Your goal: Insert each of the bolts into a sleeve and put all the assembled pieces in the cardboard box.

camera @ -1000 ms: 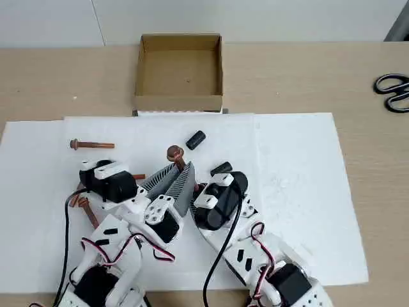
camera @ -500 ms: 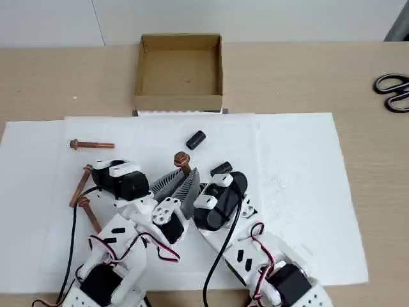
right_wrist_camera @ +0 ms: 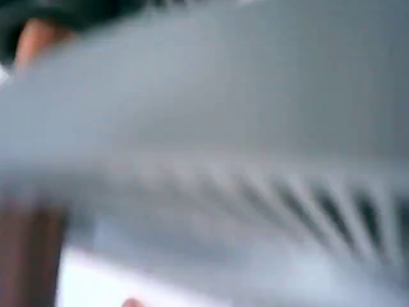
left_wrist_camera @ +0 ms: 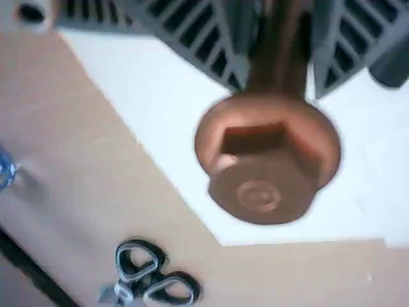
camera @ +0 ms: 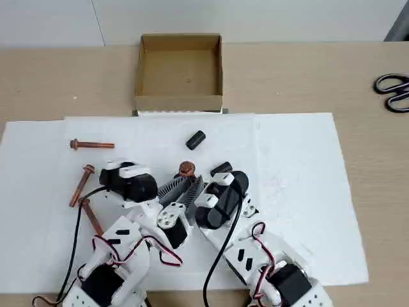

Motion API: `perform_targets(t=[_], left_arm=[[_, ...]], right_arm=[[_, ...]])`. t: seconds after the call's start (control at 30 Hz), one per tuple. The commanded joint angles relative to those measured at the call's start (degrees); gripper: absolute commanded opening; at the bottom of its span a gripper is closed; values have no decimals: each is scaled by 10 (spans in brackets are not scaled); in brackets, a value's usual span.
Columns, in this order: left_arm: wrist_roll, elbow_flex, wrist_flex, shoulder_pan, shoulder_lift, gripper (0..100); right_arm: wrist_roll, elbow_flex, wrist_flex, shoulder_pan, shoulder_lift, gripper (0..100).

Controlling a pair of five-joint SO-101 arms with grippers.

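As left hand [camera: 186, 180] clamps one bolt [camera: 186, 169], four bolts [camera: 92, 144] [camera: 81, 184] [camera: 89, 215] (plus two sleeves [camera: 195, 139] [camera: 221, 169]) lie loose.

left arm [camera: 137, 188], white and black, angled inward | left gripper [left_wrist_camera: 275, 64]: grey ribbed fingers clamped on copper-coloured hex-head bolt [left_wrist_camera: 267, 160] | right arm [camera: 220, 198], white and black, close beside left gripper

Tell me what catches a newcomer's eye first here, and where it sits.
The left claw grips a copper bolt by its shank, head past the fingertips, at the middle of the white paper. Beyond the paper stands the open cardboard box, a black sleeve lying between it and the claw. Four loose bolts lie on the paper beside or under the left arm.
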Motion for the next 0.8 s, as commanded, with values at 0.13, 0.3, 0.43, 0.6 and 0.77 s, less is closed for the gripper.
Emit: perform_targets(t=[0.13, 0.3, 0.43, 0.6, 0.77], left_arm=[[-31, -5, 3, 31, -4, 6], [-43, -2, 62, 48, -4, 6], [-46, -1, 97, 48, -4, 6], [-46, 2, 101, 48, -4, 6], [-46, 7, 99, 47, -5, 8]], right_arm=[[5, -25, -16, -3, -7, 3], [5, -25, -17, -3, -7, 3], [5, -25, -17, -3, -7, 3], [5, -25, -17, -3, -7, 3], [5, -25, -17, -3, -7, 3]])
